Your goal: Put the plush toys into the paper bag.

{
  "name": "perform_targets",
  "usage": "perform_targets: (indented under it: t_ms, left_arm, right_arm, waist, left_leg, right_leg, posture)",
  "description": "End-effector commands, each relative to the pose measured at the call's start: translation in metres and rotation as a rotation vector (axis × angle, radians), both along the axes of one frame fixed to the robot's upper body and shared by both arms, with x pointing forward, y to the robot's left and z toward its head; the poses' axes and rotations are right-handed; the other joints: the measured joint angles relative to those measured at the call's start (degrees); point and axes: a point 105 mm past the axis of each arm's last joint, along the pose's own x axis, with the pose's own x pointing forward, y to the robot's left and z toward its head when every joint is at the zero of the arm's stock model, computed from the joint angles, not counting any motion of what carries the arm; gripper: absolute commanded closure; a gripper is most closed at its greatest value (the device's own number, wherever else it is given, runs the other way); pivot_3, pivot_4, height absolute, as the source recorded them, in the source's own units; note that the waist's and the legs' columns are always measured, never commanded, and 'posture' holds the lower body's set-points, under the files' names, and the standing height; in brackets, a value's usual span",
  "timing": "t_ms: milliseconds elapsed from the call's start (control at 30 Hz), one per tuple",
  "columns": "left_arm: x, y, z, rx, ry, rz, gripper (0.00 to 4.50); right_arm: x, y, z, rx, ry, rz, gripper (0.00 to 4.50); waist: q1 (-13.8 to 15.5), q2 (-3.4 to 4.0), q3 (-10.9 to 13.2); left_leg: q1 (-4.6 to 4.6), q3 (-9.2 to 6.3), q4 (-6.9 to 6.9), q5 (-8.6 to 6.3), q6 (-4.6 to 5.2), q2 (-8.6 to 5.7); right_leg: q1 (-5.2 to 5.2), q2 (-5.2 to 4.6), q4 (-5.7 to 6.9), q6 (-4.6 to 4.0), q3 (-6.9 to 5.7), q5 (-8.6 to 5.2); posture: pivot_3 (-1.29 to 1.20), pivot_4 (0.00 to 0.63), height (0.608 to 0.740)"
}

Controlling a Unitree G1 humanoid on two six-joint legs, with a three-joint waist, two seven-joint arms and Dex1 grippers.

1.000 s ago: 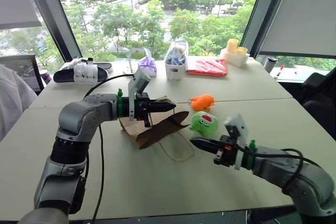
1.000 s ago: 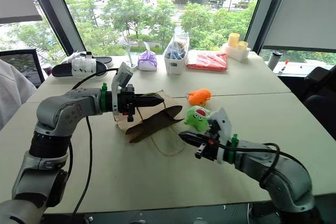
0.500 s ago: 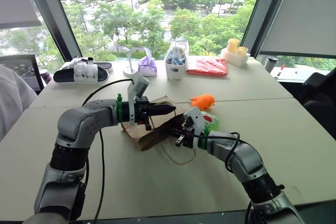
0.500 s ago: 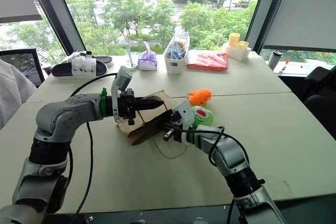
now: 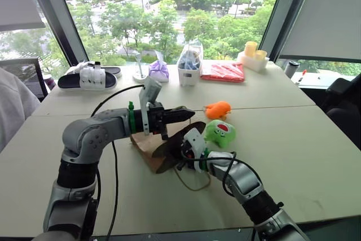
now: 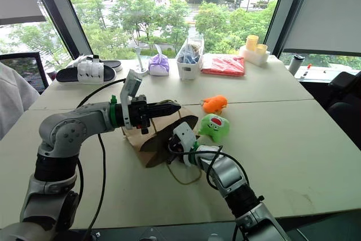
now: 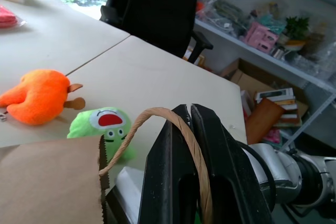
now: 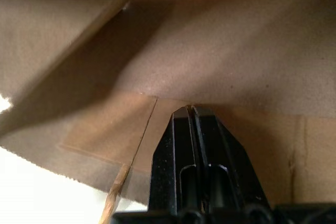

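Near the table's (image 5: 316,156) middle, the brown paper bag (image 5: 148,144) lies mouth agape, left gripper (image 5: 186,114) clamped on its twine handle (image 7: 173,124), closed empty right gripper (image 8: 190,109) inside, green toy (image 5: 219,132) and orange toy (image 5: 217,109) at two o'clock.

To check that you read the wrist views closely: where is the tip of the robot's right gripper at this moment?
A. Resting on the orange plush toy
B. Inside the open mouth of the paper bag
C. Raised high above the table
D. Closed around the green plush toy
B: the right gripper has brown paper on all sides in its wrist view, and the head views show that arm reaching into the paper bag.
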Motion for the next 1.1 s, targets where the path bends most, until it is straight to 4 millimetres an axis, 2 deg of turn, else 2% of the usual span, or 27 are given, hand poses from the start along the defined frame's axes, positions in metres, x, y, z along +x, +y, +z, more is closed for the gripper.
perform_targets:
  t_ms: [33,367,633,800,933,1100]
  left_arm:
    - [-0.011,-0.004,0.026,-0.049,-0.082,-0.044,4.44]
    - [-0.036,-0.013,0.04,-0.114,-0.072,-0.19,4.44]
    - [-0.038,-0.009,0.051,-0.19,-0.024,-0.218,4.44]
    - [-0.024,-0.006,0.046,-0.18,-0.012,-0.134,4.44]
    - [0.0,0.0,0.043,-0.194,-0.025,0.008,4.44]
    - [0.022,0.01,0.035,-0.188,-0.022,0.121,4.44]
  right_arm:
    - [-0.001,0.002,-0.006,-0.031,-0.007,0.001,4.5]
    - [-0.007,0.005,-0.015,-0.039,0.016,0.012,4.5]
    - [-0.007,0.003,-0.018,-0.046,0.02,0.005,4.5]
    - [-0.007,0.002,-0.017,-0.044,0.015,0.002,4.5]
    - [-0.009,0.003,-0.013,-0.023,-0.001,0.01,4.5]
    - [-0.014,0.005,0.013,0.089,-0.089,0.037,4.5]
  waist:
    - [0.0,0.0,0.0]
    - [-0.1,0.0,-0.1]
    - [-0.1,0.0,-0.1]
    - [-0.1,-0.01,-0.1]
    - [0.0,0.0,-0.1]
    - [0.1,-0.01,-0.1]
  left_leg:
    - [0.01,0.0,0.0,0.0,0.0,0.0]
    - [0.08,0.0,-0.01,0.0,0.0,0.01]
    - [0.09,0.0,-0.01,0.0,0.01,0.02]
    - [0.1,0.0,-0.01,0.0,0.01,0.01]
    - [0.1,0.01,-0.01,0.01,-0.01,0.01]
    - [0.08,0.04,-0.01,0.03,-0.05,0.0]
  right_leg:
    - [0.0,0.0,0.0,0.0,0.0,0.0]
    - [0.06,0.02,0.02,0.0,0.0,0.0]
    - [0.06,0.03,0.02,0.0,0.01,0.0]
    - [0.08,0.03,0.02,-0.01,0.01,0.0]
    - [0.08,0.03,0.02,-0.01,0.01,0.0]
    - [0.07,0.03,-0.01,-0.01,0.02,0.0]
  posture:
    - [0.0,0.15,0.74]
    - [0.0,0.15,0.74]
    - [0.0,0.15,0.74]
    - [0.0,0.15,0.74]
    - [0.0,0.15,0.74]
    - [0.0,0.15,0.74]
